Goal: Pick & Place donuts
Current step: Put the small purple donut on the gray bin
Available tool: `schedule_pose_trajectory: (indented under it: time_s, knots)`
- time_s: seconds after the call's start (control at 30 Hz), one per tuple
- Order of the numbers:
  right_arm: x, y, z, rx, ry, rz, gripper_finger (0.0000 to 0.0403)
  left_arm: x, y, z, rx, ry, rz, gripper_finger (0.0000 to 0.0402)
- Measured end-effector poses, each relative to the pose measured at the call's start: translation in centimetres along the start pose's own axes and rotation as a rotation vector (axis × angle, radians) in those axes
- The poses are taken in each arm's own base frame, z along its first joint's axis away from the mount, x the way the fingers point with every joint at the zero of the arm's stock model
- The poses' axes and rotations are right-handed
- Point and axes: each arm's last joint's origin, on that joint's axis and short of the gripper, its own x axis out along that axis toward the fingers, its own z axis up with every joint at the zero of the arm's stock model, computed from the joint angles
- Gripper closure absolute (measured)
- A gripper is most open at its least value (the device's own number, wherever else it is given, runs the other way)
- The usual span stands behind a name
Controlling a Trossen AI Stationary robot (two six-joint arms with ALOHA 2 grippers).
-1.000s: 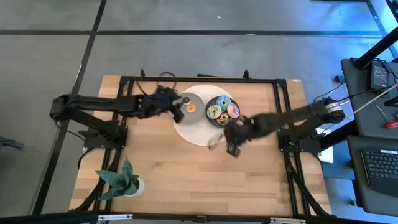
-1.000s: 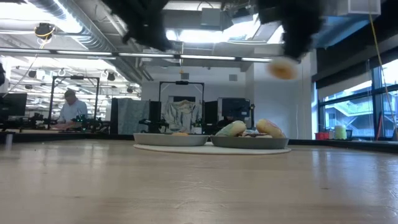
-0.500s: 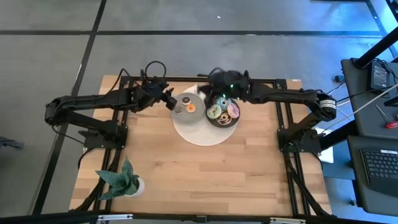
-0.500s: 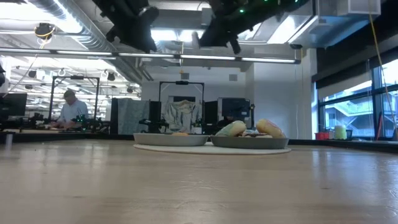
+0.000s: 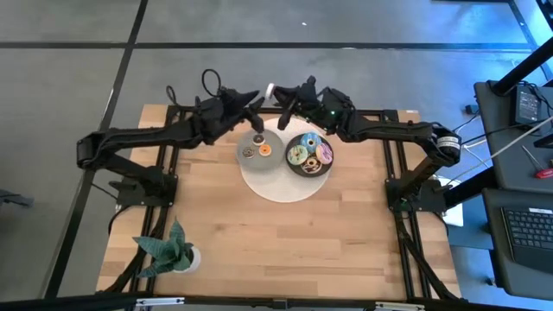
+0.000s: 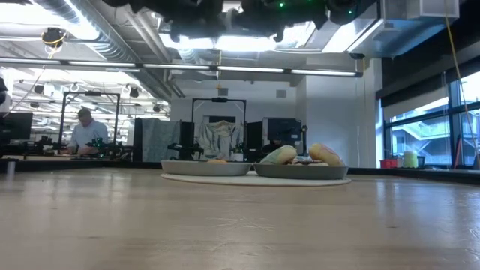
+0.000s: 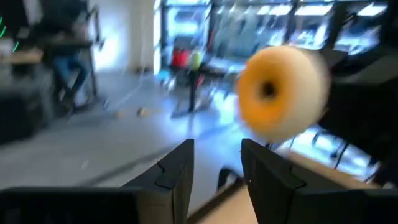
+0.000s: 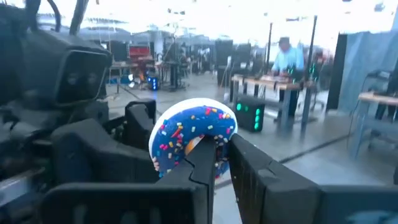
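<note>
A blue-iced sprinkled donut (image 8: 186, 134) is up in the air in my right gripper (image 8: 219, 152), which is shut on it above the table's far edge (image 5: 278, 93). Its plain tan underside (image 7: 283, 90) faces my left gripper (image 7: 217, 155). That gripper is open, level and close in front of the donut (image 5: 256, 102), touching nothing. A few donuts (image 5: 257, 148) lie on the left grey plate (image 5: 244, 138). Several more (image 5: 309, 153) are piled on the right dark plate (image 5: 298, 170). My right gripper pinches one side of the blue donut's ring (image 8: 222, 132) between its two fingers. The fingers (image 8: 202, 163) come level, from the table's right. The donut is lifted clear, standing on edge, with its iced face turned back toward my right wrist.
Both plates sit on a round white mat (image 5: 278, 184) at the table's far middle. A green potted plant (image 5: 168, 246) stands at the near left corner. Black frame rails (image 5: 393, 164) border the table. Bare wood lies on the near side of the mat. A person (image 6: 84, 131) sits far behind.
My right gripper has carried the donut from low by the mat's near right side up and across the plates to the far edge, turning level toward my left gripper. My left gripper has risen from over the left plate and moved toward the far edge, facing the donut.
</note>
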Motion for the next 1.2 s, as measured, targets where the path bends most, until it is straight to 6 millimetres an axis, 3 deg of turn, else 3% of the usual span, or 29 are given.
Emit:
schedule_pose_trajectory:
  time_s: [0.23,0.9,1.2]
  knots:
    - [0.0,0.0,0.9,-0.074,-0.096,-0.009,0.0357,1.0,-1.6,-0.1,0.035,-0.127,-0.079,0.0276]
    - [0.0,-0.6,1.4,-0.155,-0.130,-0.039,0.0357,2.1,-0.9,-0.5,0.097,-0.131,-0.085,0.0248]
    - [-0.1,-0.6,1.5,-0.156,-0.141,-0.042,0.0357,1.6,-1.1,0.2,0.124,-0.202,0.036,0.0180]
